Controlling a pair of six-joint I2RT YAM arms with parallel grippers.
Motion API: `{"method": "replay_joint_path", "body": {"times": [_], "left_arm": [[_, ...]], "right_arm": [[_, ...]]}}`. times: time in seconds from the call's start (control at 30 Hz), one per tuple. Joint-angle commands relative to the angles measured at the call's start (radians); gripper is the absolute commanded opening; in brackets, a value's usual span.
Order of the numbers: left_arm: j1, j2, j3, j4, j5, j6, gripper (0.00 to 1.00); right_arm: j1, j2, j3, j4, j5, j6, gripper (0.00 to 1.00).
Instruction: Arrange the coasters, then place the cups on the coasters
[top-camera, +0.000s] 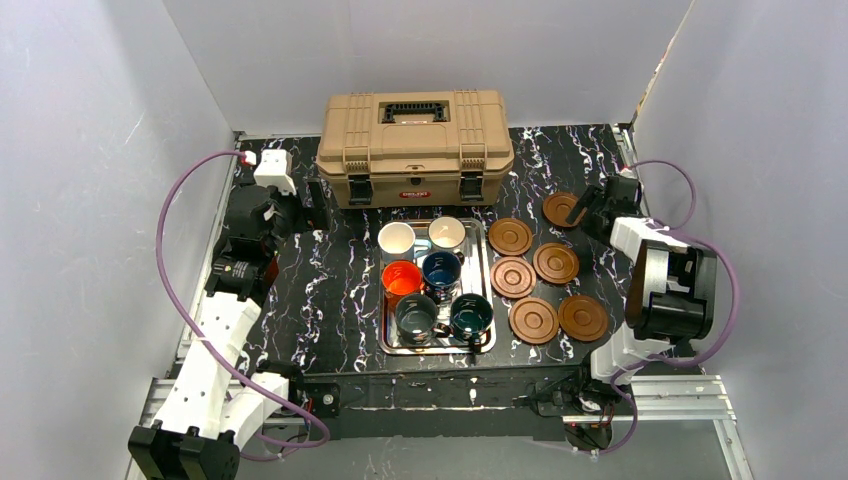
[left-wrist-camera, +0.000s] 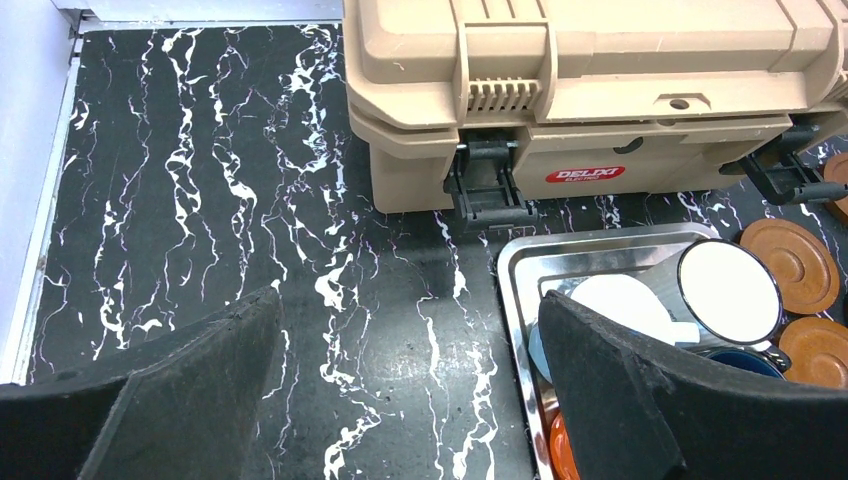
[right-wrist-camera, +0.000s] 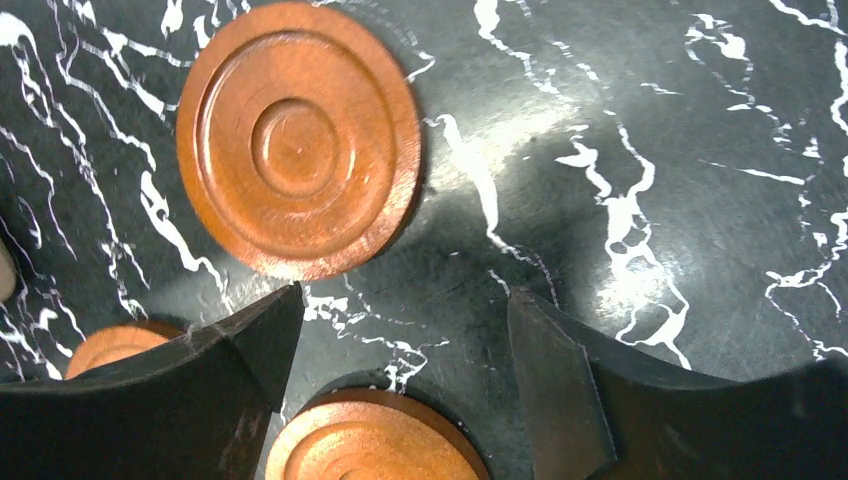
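Nearest the arm bases, the steel tray (top-camera: 386, 335) sits on the black marbled table (top-camera: 330, 300) with all six cups inside it. The grey-green cup (top-camera: 415, 316) and the teal cup (top-camera: 470, 315) form the near row. The orange cup (top-camera: 402, 281) and the navy cup (top-camera: 441, 268) stand behind them, and the two cream cups (top-camera: 396, 238) are at the far end.

Right of the tray, six coasters (top-camera: 533, 320) lie flat on the table. Two are near, two are in the middle, one is by the tray's far corner, and the farthest coaster (right-wrist-camera: 300, 140) lies off toward the right edge. The right hand (right-wrist-camera: 405, 300) hovers just beside that disc, fingers spread wide with nothing between them. The left hand (left-wrist-camera: 410, 380) is likewise spread and empty, over the table left of the tray. The tan toolbox (top-camera: 415, 145) stands closed at the back.
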Motion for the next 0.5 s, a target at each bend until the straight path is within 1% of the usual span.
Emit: {"method": "replay_joint_path", "body": {"times": [0.0,0.1,0.2,0.4,0.47], "left_arm": [[-0.003,0.003,0.012,0.004,0.012,-0.002,0.98],[-0.003,0.006,0.012,0.005,0.012,-0.001,0.98],[-0.003,0.009,0.012,0.005,0.009,-0.001,0.98],[-0.003,0.005,0.012,0.003,0.003,0.003,0.98],[-0.003,0.006,0.012,0.002,0.001,0.003,0.98]], "right_arm": [[0.053,-0.028,0.068,-0.119,-0.002,-0.151,0.83],[0.115,-0.012,0.119,-0.163,0.030,-0.194,0.84],[0.192,0.040,0.195,-0.203,0.090,-0.236,0.84],[0.228,0.163,0.331,-0.252,0.108,-0.268,0.84],[0.237,0.206,0.371,-0.260,0.116,-0.279,0.82]]}}
